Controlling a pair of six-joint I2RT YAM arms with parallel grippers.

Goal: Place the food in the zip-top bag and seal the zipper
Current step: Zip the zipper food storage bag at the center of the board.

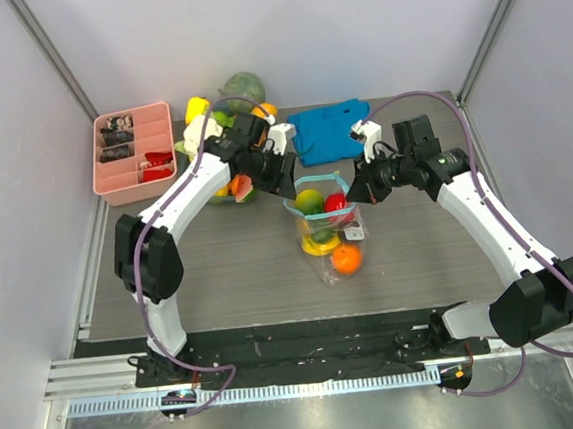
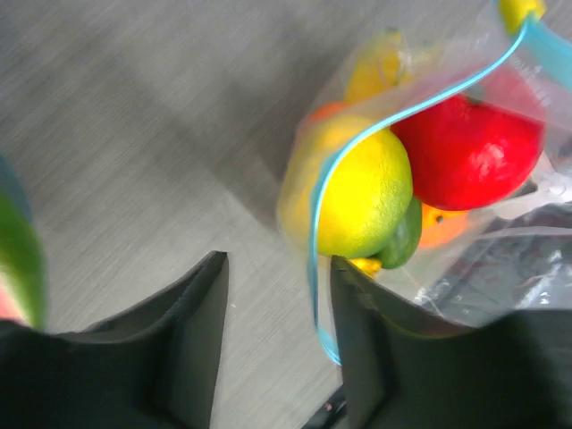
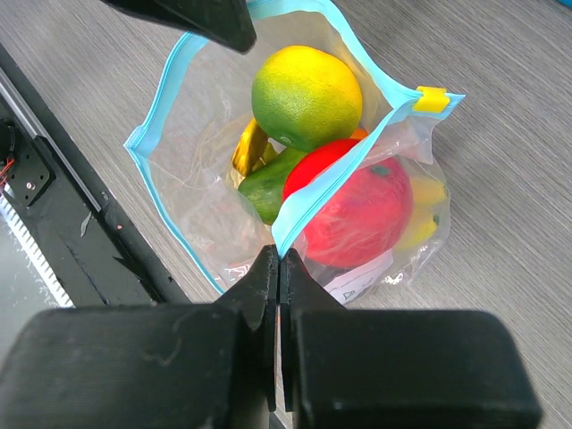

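Observation:
The clear zip-top bag [image 1: 328, 226] is upright mid-table with its mouth open at the top. Inside it are a yellow-green lemon [image 3: 306, 96], a red apple [image 3: 357, 210], a banana [image 1: 319, 242] and an orange [image 1: 347, 259]. My right gripper [image 3: 279, 259] is shut on the blue zipper [image 3: 340, 170] at the mouth's right corner. A yellow slider tab [image 3: 432, 98] sits at the strip's far end. My left gripper [image 2: 279, 268] is open at the mouth's left side. The zipper strip [image 2: 313, 259] runs between its fingers, close to the right one, not pinched.
A pink compartment tray [image 1: 133, 153] stands at the back left. A folded blue cloth [image 1: 329, 130] lies behind the bag. More toy foods [image 1: 220, 120] are piled behind my left arm, with a watermelon slice [image 1: 241, 188] beside it.

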